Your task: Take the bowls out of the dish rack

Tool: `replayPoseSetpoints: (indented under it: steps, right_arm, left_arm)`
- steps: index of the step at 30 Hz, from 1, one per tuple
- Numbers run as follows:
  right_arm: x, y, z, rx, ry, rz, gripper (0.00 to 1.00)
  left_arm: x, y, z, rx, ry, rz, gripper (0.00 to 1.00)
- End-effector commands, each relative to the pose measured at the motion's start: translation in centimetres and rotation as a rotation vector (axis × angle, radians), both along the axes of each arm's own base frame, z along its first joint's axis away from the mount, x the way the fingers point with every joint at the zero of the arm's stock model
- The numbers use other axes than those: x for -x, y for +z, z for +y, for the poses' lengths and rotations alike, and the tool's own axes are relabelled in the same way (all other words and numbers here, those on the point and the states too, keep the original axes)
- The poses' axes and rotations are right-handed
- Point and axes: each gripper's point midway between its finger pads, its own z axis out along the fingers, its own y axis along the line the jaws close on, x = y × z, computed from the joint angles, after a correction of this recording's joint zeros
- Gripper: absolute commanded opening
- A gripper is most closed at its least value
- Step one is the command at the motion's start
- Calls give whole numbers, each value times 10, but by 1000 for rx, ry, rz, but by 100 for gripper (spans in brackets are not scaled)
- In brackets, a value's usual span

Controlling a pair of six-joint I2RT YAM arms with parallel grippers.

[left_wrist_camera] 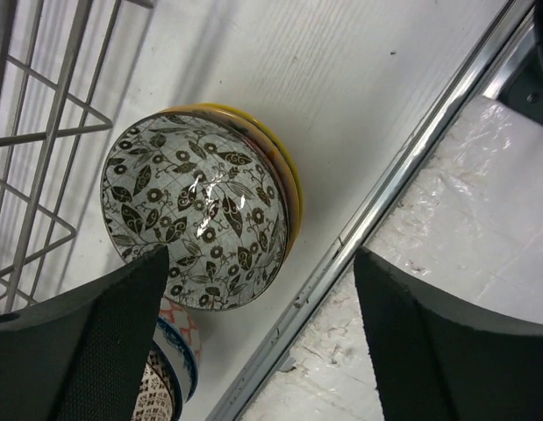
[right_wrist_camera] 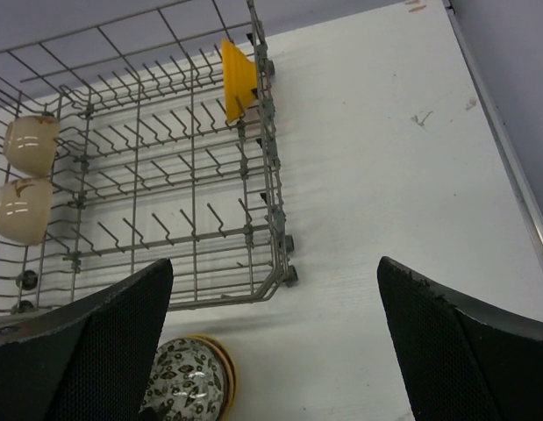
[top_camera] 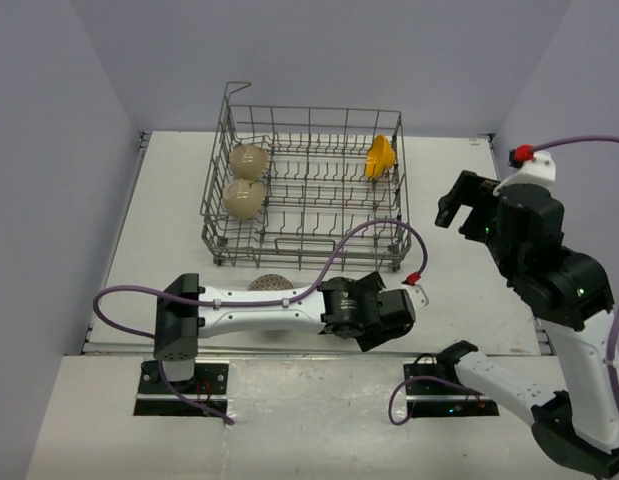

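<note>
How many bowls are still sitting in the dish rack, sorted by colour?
beige bowls: 2
orange-yellow bowl: 1
Total in the dish rack: 3

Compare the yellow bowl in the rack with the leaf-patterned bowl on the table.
The yellow bowl is plain; the leaf-patterned bowl is black-and-white. The yellow bowl stands on edge in the dish rack; the leaf-patterned bowl sits mouth-up atop a stack on the table. Both are bowls, neither one held.
</note>
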Motion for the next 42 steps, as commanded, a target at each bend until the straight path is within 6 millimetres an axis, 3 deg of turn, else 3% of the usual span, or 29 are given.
replayPoseSetpoints:
  steps: [1,3,4,6,7,9,10,12,13,15,16,17,18,20,21,23,26,27,34,42]
  right_arm:
    - [-30,-9,23,15,69,58,99]
    - [-42,-5,20,0,50,68,99]
    - [-53,-3,25,-14,64,69,99]
    - [-67,0,22,-38,50,61,99]
    - [-79,3,29,-54,77,62,99]
    - [-94,0,33,-51,89,85,99]
    - [-110,-5,39,-44,100,113,99]
    - [-124,-12,47,-29,134,153,99]
    - [-141,-19,51,-11,132,182,99]
    - [-157,-33,49,51,125,238,99]
    - [-167,-26,48,73,117,229,99]
    - [-188,-50,44,128,78,296,99]
    - [-194,-60,41,174,71,337,99]
    - [-213,-60,35,224,27,333,99]
    - [-228,-77,30,284,-3,368,98]
    - [-245,-71,27,340,-16,344,96]
    - [-282,-85,34,453,-8,315,93]
    - [-286,-82,35,447,-11,295,93]
    - [-328,-129,62,501,25,305,87]
    - [-362,-151,94,505,93,229,73]
  left_arm:
    - [5,65,-3,156,23,20,89]
    - [3,92,-7,230,32,18,100]
    - [-2,119,-9,291,53,9,100]
    - [-8,142,-8,334,77,-5,100]
    - [-13,162,-7,365,99,-20,100]
    - [-18,178,-3,387,116,-37,100]
    - [-20,195,-3,434,132,-41,100]
    - [-25,210,4,467,164,-51,100]
    - [-34,224,8,513,213,-48,100]
    - [-48,238,25,546,294,-66,100]
    - [-60,245,35,581,367,-68,100]
    - [-67,247,43,592,412,-78,100]
    - [-78,256,57,631,466,-91,100]
    - [-86,262,65,677,507,-83,100]
    - [-86,267,66,708,502,-77,100]
    - [-92,274,70,736,520,-71,100]
    - [-93,266,72,706,507,-39,100]
    - [-92,262,72,693,503,-30,100]
    - [-97,227,85,579,504,16,100]
    - [-98,207,91,563,496,89,100]
